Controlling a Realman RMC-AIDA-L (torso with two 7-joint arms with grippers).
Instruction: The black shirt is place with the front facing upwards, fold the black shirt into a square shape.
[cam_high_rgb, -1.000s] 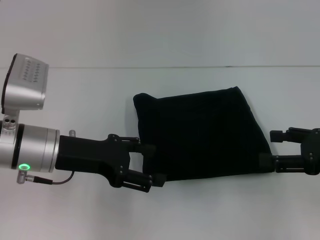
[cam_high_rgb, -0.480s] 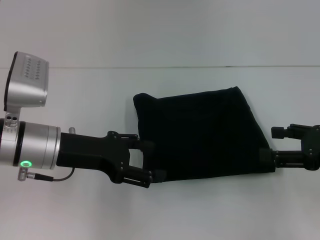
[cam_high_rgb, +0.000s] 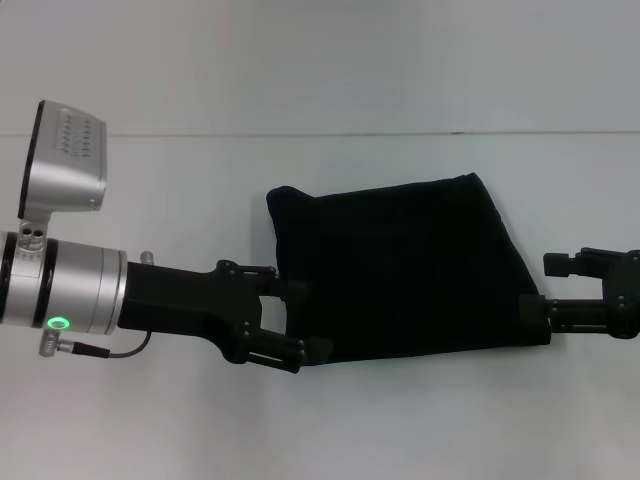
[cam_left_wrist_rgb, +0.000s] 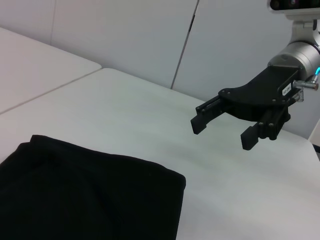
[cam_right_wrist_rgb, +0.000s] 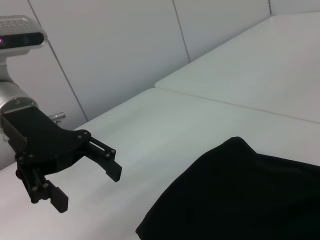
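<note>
The black shirt (cam_high_rgb: 400, 270) lies folded into a rough square in the middle of the white table, with no lettering showing. My left gripper (cam_high_rgb: 302, 322) is open at the shirt's near left corner. The right wrist view shows this left gripper (cam_right_wrist_rgb: 87, 187) hovering apart from the black shirt (cam_right_wrist_rgb: 240, 195). My right gripper (cam_high_rgb: 545, 288) is open at the shirt's near right corner. Seen from the left wrist, the right gripper (cam_left_wrist_rgb: 221, 134) hangs above the table, clear of the black shirt (cam_left_wrist_rgb: 85, 195). Neither gripper holds any fabric.
The white table (cam_high_rgb: 180, 200) spreads all around the shirt. Behind it runs a pale wall (cam_high_rgb: 320, 60). A seam between table sections (cam_right_wrist_rgb: 225, 102) shows in the right wrist view.
My left gripper has shifted a little toward the far side of the table, still at the shirt's corner. My right gripper has pulled slightly away to the right. The shirt has not moved.
</note>
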